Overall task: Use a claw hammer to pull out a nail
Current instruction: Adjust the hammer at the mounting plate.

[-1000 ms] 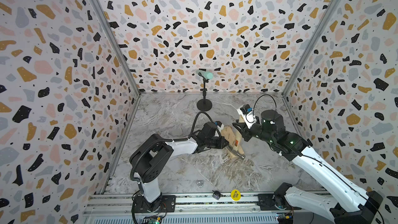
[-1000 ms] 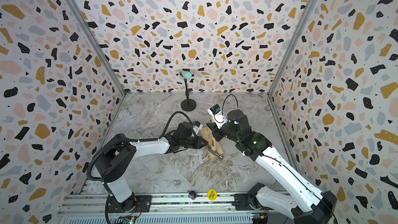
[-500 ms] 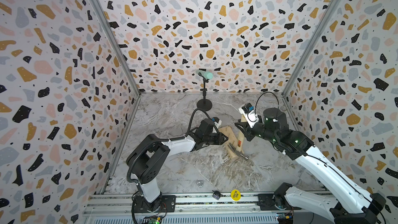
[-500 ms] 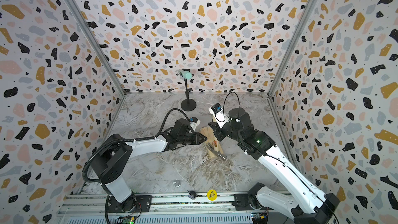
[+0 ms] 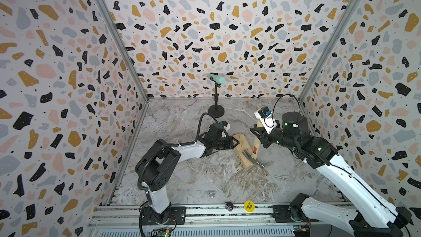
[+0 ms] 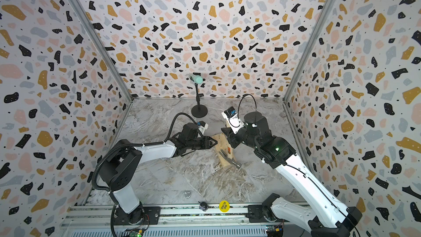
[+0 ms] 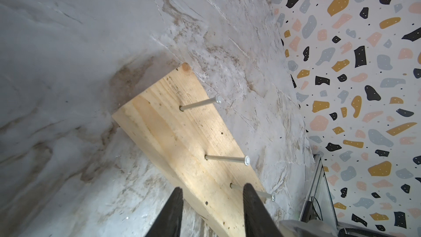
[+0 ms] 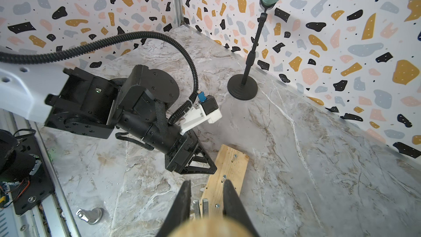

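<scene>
The claw hammer leans over a pale wooden plank, its steel head down at the plank's near end. My right gripper is shut on the wooden handle. In the right wrist view the forked claw rests beside one nail, not around it. Three nails stand out of the plank, among them one at the middle. My left gripper is open, its fingers raised just off the plank's left edge.
A black microphone stand with a teal head stands at the back. A small metal piece lies on the marble floor near the front rail, beside a black knob and a yellow disc. Terrazzo walls close three sides.
My left gripper's jaws have opened off the plank's end. The right gripper keeps its hold on the hammer, which has barely shifted.
</scene>
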{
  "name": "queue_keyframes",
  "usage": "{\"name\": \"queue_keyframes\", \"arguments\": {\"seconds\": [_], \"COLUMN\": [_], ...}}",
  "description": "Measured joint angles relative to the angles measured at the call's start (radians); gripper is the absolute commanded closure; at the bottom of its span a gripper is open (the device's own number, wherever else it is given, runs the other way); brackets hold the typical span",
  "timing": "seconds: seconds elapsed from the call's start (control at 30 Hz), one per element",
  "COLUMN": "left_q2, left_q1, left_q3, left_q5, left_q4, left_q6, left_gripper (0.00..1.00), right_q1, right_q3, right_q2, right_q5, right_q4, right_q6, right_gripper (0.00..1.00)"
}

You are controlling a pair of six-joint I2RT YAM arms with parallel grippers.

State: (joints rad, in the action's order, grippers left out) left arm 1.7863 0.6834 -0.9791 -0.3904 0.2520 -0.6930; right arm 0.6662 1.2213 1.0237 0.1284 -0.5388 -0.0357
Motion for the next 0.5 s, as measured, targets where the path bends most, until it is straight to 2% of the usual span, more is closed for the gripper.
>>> {"name": "queue_keyframes", "arguments": {"seconds": [0.5], "left_q2": [0.1], "left_q1": [-0.012], "left_q3": [-0.068], "left_q5": [0.06], "left_q4": [-0.051], "left_q6": [-0.004], "left_gripper": [0.63], "right_q1": [0.0], "right_q3": [0.026], "right_q2": [-0.002], "right_q5": [-0.057], "right_q4": [-0.066], "right_q6": [-0.016], "right_gripper": [1.0]}}
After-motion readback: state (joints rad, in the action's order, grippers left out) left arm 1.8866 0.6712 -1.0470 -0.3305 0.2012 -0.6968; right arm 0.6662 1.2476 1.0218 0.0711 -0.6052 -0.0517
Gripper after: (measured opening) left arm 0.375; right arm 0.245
